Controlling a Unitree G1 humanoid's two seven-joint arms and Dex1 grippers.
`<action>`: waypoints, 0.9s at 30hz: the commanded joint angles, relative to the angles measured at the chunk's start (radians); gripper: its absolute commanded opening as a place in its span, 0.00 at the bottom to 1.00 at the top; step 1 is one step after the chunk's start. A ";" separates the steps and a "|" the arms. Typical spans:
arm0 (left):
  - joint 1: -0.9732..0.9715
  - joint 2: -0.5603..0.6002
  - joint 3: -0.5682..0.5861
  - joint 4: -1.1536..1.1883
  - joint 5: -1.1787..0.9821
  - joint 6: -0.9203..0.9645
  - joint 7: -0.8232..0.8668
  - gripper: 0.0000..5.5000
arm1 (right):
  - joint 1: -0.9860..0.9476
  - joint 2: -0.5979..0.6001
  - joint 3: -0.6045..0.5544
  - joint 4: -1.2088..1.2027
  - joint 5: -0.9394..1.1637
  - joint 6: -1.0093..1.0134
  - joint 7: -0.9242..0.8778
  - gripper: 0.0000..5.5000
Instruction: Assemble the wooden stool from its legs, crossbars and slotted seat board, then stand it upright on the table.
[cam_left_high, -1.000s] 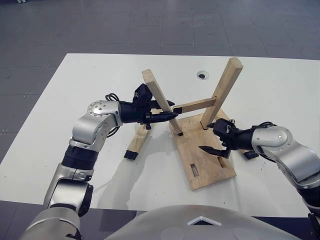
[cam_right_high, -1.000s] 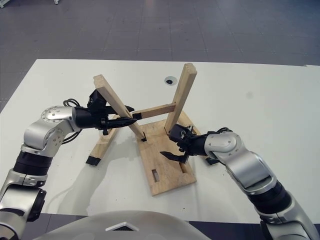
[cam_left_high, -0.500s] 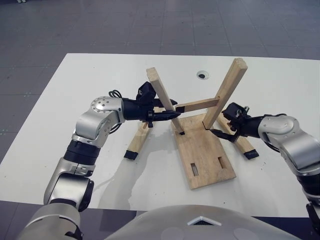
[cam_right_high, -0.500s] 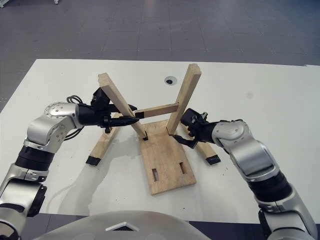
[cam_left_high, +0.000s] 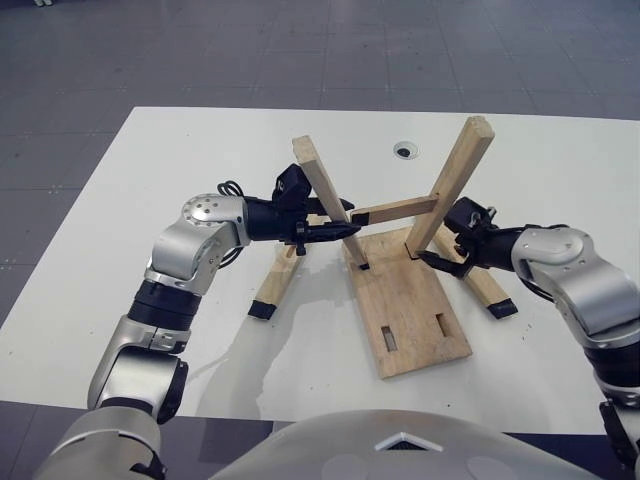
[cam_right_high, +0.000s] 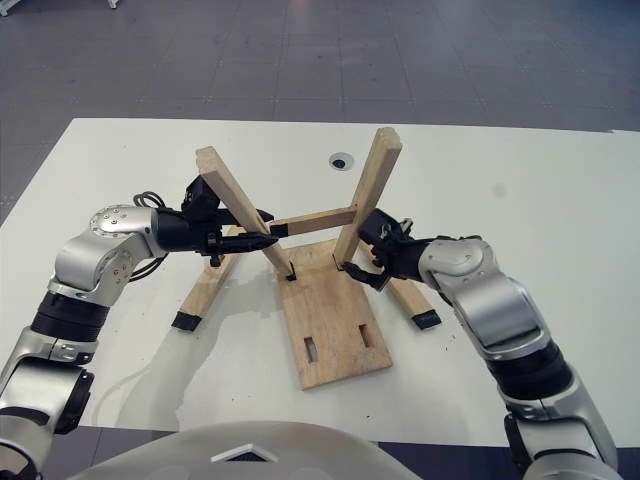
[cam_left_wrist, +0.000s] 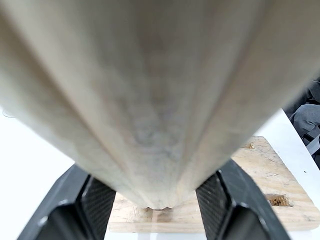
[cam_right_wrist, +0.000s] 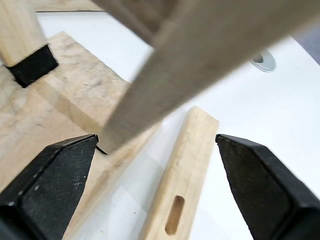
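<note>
Seat board (cam_left_high: 410, 310): lies flat at the centre of the table (cam_left_high: 150, 200), slots facing up. Two legs stand in its far slots and lean apart. The left leg (cam_left_high: 322, 185) tilts to the left, the right leg (cam_left_high: 455, 175) to the right. A crossbar (cam_left_high: 395, 211) joins them about halfway up.

Left gripper (cam_left_high: 335, 231): closed on the left leg just beside the crossbar joint, with its fingers (cam_left_wrist: 95, 205) pressed against both sides of the wood.

Right gripper (cam_left_high: 430, 245): fingers spread, set around the foot of the right leg where it meets the board. There is a clear gap on the finger's side nearer the loose leg.

Loose parts: one spare leg (cam_left_high: 275, 280) lies on the table left of the board, under the left arm. A second spare leg (cam_left_high: 485, 285) lies just right of the board, beneath the right gripper.

Change: one second ago the right gripper hung open over the near right part of the board, well short of the leg. It has since travelled to the far end and now brackets the leg's foot. The left gripper holds as before, and the two-leg frame has shifted slightly farther and to the right. The loose legs are unmoved.
</note>
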 joint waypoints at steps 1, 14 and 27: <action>0.077 0.023 -0.102 0.085 0.149 0.062 0.034 0.38 | -0.039 -0.061 -0.053 -0.005 -0.009 0.003 0.020 0.79; 0.085 0.013 -0.094 0.099 0.144 0.045 0.052 0.38 | -0.171 -0.415 -0.260 -0.217 0.279 0.059 0.436 0.79; 0.075 0.010 -0.101 0.107 0.147 0.046 0.052 0.38 | -0.265 -0.152 0.160 -0.306 -0.156 -0.360 0.123 0.79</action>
